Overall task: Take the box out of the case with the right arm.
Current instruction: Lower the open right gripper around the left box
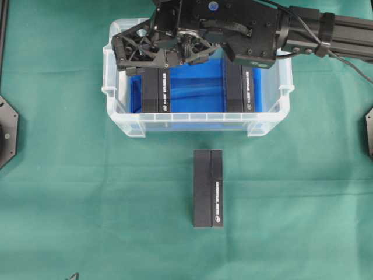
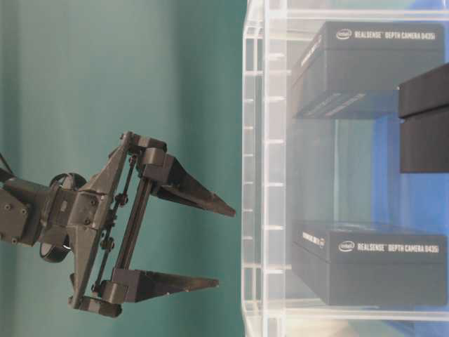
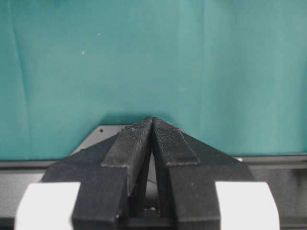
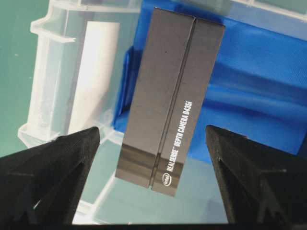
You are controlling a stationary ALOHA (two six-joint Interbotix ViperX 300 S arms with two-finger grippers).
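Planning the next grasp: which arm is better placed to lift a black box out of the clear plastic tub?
The right. Its open gripper hangs over the clear plastic tub, fingers either side of the tub's left-hand black box. The left gripper is shut, over bare green cloth.

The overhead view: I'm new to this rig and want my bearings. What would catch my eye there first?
The big black right arm reaching in from the right, its right gripper spread wide open over the case's left end. Below it, the clear case with its blue lining holds two black boxes, one at the left and one at the right. A third black box lies alone on the green cloth in front of the case.
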